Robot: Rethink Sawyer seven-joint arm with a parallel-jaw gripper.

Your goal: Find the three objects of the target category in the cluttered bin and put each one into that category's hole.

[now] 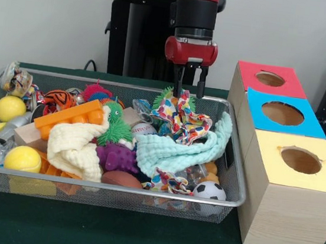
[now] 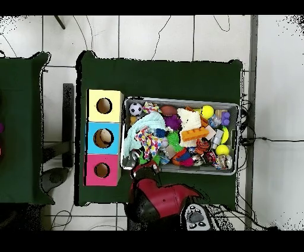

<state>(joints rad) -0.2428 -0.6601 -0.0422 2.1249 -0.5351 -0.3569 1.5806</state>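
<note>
A robot test room in a laboratory.

The red and black arm (image 1: 193, 18) stands on a black pedestal (image 2: 160, 202) before a plain white wall. The counter (image 1: 107, 234) has a dark green cloth. Below the jaws is a wire mesh bin (image 1: 229, 166) full of toys and cloths, and beside the jaws is a row of wooden boxes (image 1: 285, 196) with red, blue and yellow tops, each with a round hole. The floor (image 2: 178, 35) has pale tiles with loose cables (image 2: 267, 140).
</note>
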